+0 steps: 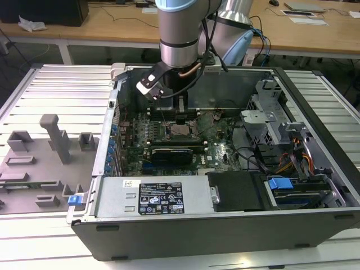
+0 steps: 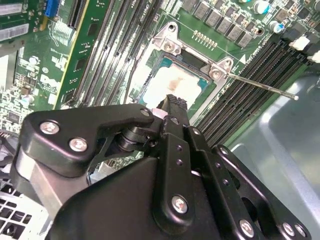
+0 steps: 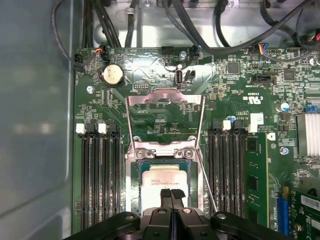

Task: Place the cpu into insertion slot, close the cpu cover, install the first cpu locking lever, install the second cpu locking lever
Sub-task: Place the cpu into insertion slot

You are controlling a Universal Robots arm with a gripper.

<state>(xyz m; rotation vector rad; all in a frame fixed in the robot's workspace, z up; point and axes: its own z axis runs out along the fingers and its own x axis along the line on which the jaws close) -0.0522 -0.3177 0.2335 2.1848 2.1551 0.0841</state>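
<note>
The cpu point(image 3: 161, 179), a silver-grey square, lies flat in the insertion slot point(image 3: 136, 190) on the green motherboard; it also shows in the second wrist view point(image 2: 172, 84) and the exterior view point(image 1: 181, 131). The cpu cover point(image 3: 165, 96), a thin metal frame, stands swung open on its hinge beyond the socket. One thin locking lever point(image 3: 206, 187) point(image 2: 260, 86) sticks out free beside the socket. My gripper point(image 3: 171, 194) is shut, its fingertips point(image 2: 173, 103) together right over the cpu's top with nothing between them. The gripper point(image 1: 180, 114) hangs inside the case, just above the socket.
Black memory slots point(image 3: 100, 180) point(image 3: 227, 175) flank the socket on both sides. A long black card point(image 1: 171, 152) sits in front of it. Cables point(image 3: 190, 20) run along the board's far edge. The case wall point(image 3: 35, 125) is close on one side. A grey fixture tray point(image 1: 45, 163) lies on the exterior view's left.
</note>
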